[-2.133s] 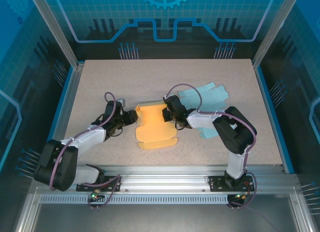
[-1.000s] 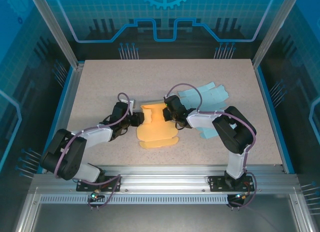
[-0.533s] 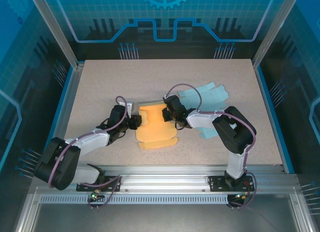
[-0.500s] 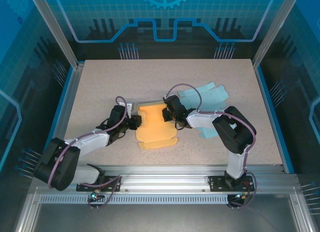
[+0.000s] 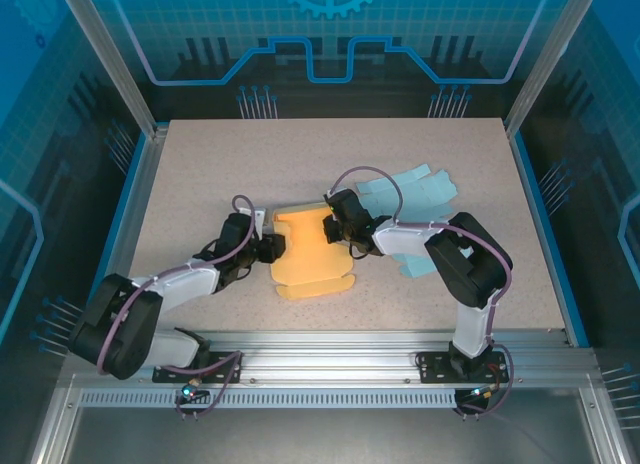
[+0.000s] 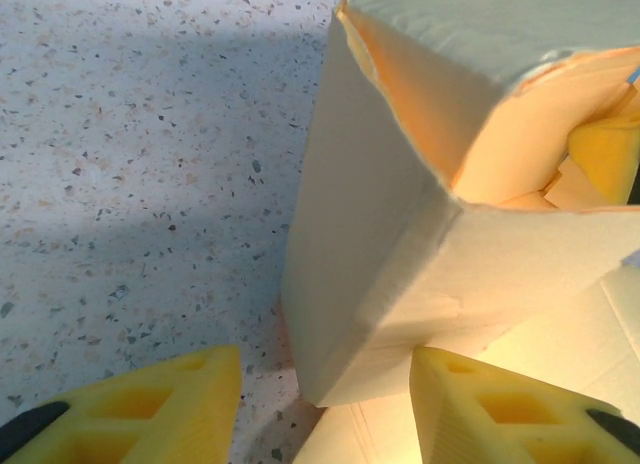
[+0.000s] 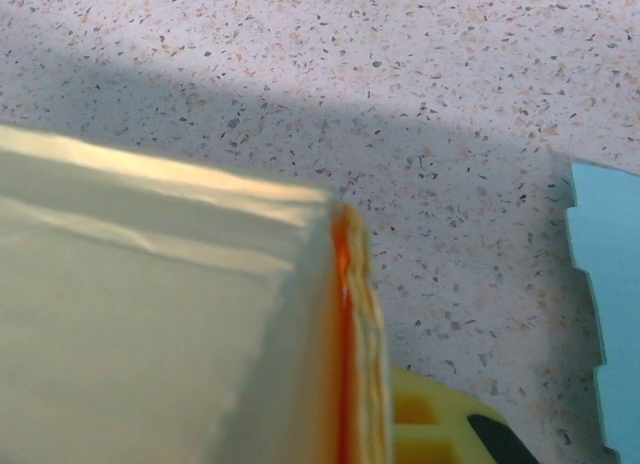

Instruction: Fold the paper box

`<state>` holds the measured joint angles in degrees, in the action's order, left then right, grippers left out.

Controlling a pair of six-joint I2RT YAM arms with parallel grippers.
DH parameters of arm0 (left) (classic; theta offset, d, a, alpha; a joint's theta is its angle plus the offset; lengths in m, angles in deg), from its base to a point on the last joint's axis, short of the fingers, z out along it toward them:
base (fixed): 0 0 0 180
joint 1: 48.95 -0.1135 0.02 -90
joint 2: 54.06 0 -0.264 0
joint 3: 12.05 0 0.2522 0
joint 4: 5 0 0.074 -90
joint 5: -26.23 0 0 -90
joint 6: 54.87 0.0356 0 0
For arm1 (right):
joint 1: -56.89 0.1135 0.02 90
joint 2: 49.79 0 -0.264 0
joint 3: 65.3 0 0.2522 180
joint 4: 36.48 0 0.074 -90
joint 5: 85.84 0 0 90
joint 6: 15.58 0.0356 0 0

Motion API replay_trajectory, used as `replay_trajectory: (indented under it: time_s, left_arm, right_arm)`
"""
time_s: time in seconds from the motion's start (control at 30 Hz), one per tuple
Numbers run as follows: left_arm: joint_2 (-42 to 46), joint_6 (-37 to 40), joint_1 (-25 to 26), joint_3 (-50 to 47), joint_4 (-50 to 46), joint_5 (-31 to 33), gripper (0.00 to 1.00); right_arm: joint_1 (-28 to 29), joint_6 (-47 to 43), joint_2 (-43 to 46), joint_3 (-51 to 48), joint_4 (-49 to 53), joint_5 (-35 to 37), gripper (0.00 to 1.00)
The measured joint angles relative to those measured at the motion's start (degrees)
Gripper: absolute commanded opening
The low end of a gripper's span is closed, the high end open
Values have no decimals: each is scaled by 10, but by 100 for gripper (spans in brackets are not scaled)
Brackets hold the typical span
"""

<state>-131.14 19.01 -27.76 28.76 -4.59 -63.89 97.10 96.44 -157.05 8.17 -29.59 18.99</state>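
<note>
Pinches the paper box's (image 5: pixel 312 252) upper-right wall at frame centre with the right gripper (image 5: pixel 336 227), one finger hidden behind paper. Spreads the left gripper (image 6: pixel 322 356) at the box's left corner, finger bases cut off. Leaves bare table (image 5: pixel 200 169) upper left.

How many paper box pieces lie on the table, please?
2: the orange box in the middle and the light-blue sheet farther right, behind the right arm. The arm covers part of the blue paper, so more sheets may be hidden.

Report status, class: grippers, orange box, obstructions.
Left gripper open, straddling orange box corner. Right gripper shut on its right wall. Blue sheet lies apart, far right.
</note>
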Motion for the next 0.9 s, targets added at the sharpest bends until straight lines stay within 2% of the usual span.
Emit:
replay_trajectory:
  time_s: [0.1,0.33,0.47,0.67,0.9]
  left_arm:
    - [-23,0,0,3,15,-7,57]
    - [-62,0,1,24,36,-12,56]
    - [-70,-4,1,30,52,-7,49]
    - [-85,-20,1,32,82,29,33]
    - [-103,-36,17,41,83,86,25]
  right_arm:
    - [0,0,0,0,0,-1,2]
    - [0,0,0,0,0,-3,2]
    - [0,0,0,0,-1,-3,2]
    - [2,0,0,0,-1,-3,2]
    - [14,10,0,0,0,2,3]
